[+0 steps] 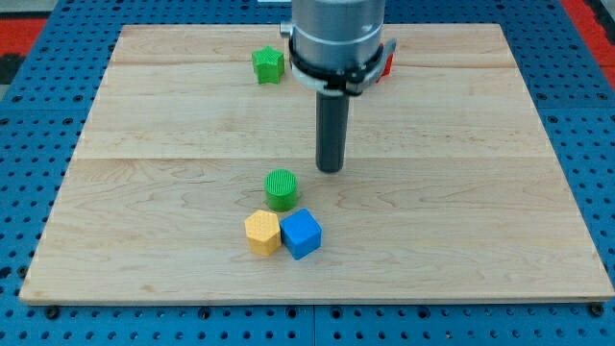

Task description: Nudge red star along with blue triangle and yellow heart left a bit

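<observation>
**Tip down at mid-board, task blocks mostly hidden behind my arm**

My tip [332,169] rests on the wooden board [144,192] near its centre. I carry no jaws to spread or press together — only this straight dark rod, and it touches no block.

Just to the near left of my tip stands a green cylinder [282,188], close to it but apart. Nearer still sit a yellow hexagon-like block [261,232] and a blue cube [302,233], side by side and touching, the yellow on the left. The green cylinder stands just beyond the two, about over the seam between them.

At the far edge, left of my arm's housing, lies a green star-like block [268,64], well apart from my tip.

Of the task's blocks I can make out only a sliver of red block [386,63], peeking out at the right of my housing near the far edge — its shape is hidden, so I cannot tell whether it is the star. The blue triangle and yellow heart do not show.
</observation>
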Motion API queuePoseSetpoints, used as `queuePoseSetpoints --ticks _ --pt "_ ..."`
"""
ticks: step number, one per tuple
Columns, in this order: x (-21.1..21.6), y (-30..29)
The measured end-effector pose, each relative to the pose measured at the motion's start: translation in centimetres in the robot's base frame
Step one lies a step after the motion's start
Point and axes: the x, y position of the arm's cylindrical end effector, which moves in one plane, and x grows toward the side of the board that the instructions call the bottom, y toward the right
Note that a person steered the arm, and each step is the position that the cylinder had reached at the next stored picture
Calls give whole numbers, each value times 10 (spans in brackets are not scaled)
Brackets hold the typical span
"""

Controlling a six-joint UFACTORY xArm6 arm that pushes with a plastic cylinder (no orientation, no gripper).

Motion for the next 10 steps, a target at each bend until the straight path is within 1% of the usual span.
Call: queuePoseSetpoints --ticks 1,2,3,5,7,8,9,10 --pt "-8 -37" --pt "25 -61" --pt "37 -59" --pt "-5 -59" --pt "-6 -60" --pt "-13 -59" --pt "-47 -9" --pt "-52 22"
